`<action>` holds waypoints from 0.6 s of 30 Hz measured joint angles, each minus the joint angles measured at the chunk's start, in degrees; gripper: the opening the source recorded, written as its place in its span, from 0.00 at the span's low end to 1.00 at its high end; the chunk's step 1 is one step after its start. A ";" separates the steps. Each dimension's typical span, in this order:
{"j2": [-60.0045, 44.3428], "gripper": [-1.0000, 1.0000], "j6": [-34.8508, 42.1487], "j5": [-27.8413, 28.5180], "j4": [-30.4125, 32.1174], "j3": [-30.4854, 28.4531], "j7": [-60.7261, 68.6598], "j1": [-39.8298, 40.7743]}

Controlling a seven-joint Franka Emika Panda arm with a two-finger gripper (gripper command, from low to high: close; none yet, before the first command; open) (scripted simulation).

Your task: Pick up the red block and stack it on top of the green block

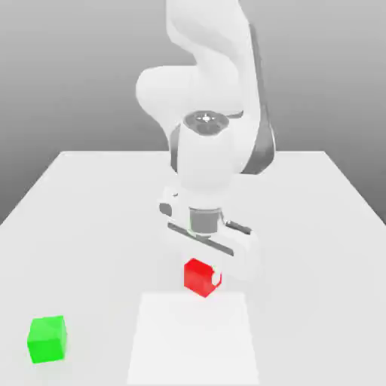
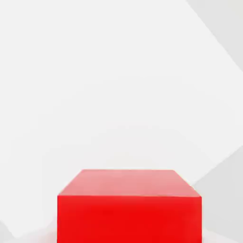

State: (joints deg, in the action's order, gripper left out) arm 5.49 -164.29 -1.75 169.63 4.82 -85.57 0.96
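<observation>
In the exterior view, the claw (image 1: 205,273) is closed on the red block (image 1: 198,277), near the middle of the white counter (image 1: 90,196). The green block (image 1: 47,338) sits well apart toward the exterior view's left, near the counter's front edge. In the hand view, the red block (image 2: 129,209) looms close against the pale counter (image 2: 118,85).

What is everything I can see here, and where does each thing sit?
red block: one, bright red, near the table's middle, right under the gripper, which is shut on it
green block: one, bright green, near the table's front corner on the exterior view's left, standing alone
table: one, white, under both blocks
arm: one, white with grey parts, reaching down over the table
gripper: one, white, shut on the red block
</observation>
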 joint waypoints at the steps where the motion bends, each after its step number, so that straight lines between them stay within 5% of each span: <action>1: 1.00 0.00 1.26 0.25 -0.22 -0.32 0.36 0.30; 8: -3.07 0.00 7.24 4.48 -10.15 -6.41 9.77 8.09; 18: -11.39 0.00 14.84 1.45 -26.04 -10.29 31.11 20.15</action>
State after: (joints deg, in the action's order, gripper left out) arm -5.90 -149.46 -0.31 143.59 -5.47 -54.46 21.11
